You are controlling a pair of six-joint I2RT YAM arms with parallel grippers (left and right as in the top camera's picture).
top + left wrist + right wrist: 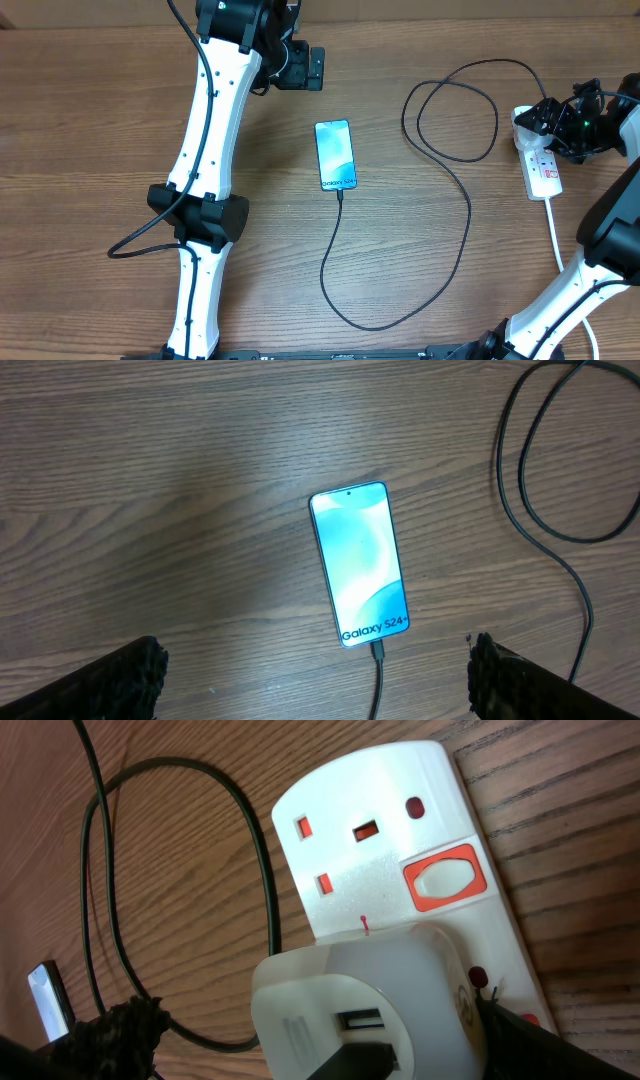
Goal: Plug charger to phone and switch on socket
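**A:** Two grippers, and both are standing wide with nothing in them, is that how you are reading it?

**B:** Yes. The left gripper (316, 68) is hanging released just beyond the top end of the phone (335, 155). The right gripper (540, 122) is hovering well to the phone's right, over the socket (545, 175), also empty.

**A:** And the charger (465, 215)?

**B:** It is running from the phone's bottom edge, looping out to the phone's right and ending at a white adapter (350, 1005) sitting in the socket. Its connector tip (378, 653) is looking seated in the phone.

**A:** So I am judging only the switch is remaining.

**B:** Agreed, and that is where trouble is waiting. The red-rimmed switch (443, 880) is showing beside an empty outlet, and the adapter's own switch is hiding near the finger. Pressing the wrong one is a real risk, and I am not managing to tell whether either is on.

**A:** Anything else?

**B:** A slanted push is likely to send the socket sliding, dragging the cable and tugging the tip out of the phone. A finger landing on the adapter is pressing nothing.
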